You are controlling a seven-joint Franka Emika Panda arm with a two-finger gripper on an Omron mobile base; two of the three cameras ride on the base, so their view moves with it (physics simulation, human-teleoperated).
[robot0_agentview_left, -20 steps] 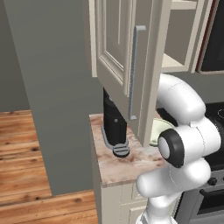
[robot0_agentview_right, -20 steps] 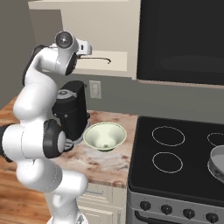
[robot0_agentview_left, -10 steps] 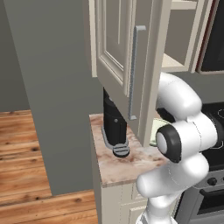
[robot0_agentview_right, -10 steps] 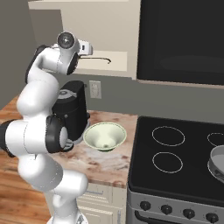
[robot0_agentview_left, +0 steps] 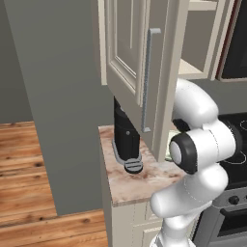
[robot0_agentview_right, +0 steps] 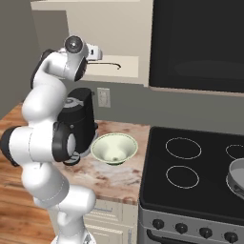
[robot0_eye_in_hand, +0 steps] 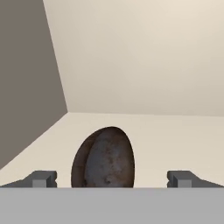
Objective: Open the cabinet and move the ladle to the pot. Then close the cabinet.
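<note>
- Gripper (robot0_eye_in_hand: 112, 179) spread wide, empty, reaching into the open cabinet (robot0_agentview_left: 132, 62) at shelf height.
- Ladle (robot0_eye_in_hand: 104, 158) straight ahead of the gripper, between the two fingertips (robot0_eye_in_hand: 41, 178), its dark, rust-mottled bowl facing the camera; no contact visible.
- In the right base view, ladle (robot0_agentview_right: 108, 63) just past the hand, thin dark handle lying along the cream shelf floor.
- Cabinet door swung out toward the camera in the left base view, grey bar handle (robot0_agentview_left: 148, 79) upright on it, well behind and to the left of the gripper.
- Cabinet's rear and left inner walls ahead of and beside the gripper in the hand view, bare cream floor under the ladle.
- Black coffee machine (robot0_agentview_right: 80, 121) below the gripper, on the marble counter (robot0_agentview_left: 137, 181).
- Pale green bowl (robot0_agentview_right: 114, 148) below and to the right of the gripper, beside the coffee machine, empty as far as visible.
- Black stove (robot0_agentview_right: 195, 176) further right and lower, with a pot (robot0_agentview_right: 237, 177) at the right edge of it, well apart from the gripper.
- Dark microwave (robot0_agentview_right: 198, 45) to the right of the gripper, at about the same height.
</note>
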